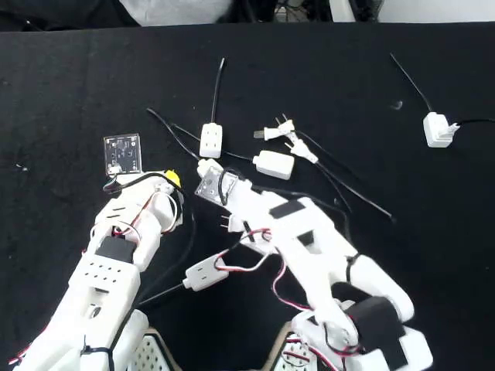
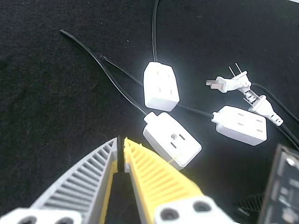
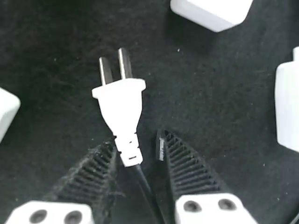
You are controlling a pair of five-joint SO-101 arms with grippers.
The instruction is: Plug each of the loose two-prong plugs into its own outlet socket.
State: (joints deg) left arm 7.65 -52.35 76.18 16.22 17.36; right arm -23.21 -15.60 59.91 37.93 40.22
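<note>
A loose white two-prong plug [image 3: 119, 100] lies flat on the black table, and its cord runs back between my right gripper's fingers. My right gripper [image 3: 135, 154] is open, with its black fingertips [image 3: 169, 148] on either side of the plug's tail. In the high view the same plug [image 1: 225, 222] pokes out from under the right arm. My left gripper [image 2: 120, 142], with grey and yellow fingers, is shut on nothing, right beside a white outlet socket [image 2: 172, 140]. Two more sockets [image 2: 161, 86] [image 2: 240, 123] and two loose plugs [image 2: 229, 83] [image 2: 259, 102] lie beyond it.
Another socket [image 1: 206, 273] lies between the arms near the front. A further one [image 1: 438, 129] sits far right with its cord. Black cords [image 1: 352, 193] cross the middle of the table. A socket [image 3: 210, 11] lies ahead of the plug's prongs.
</note>
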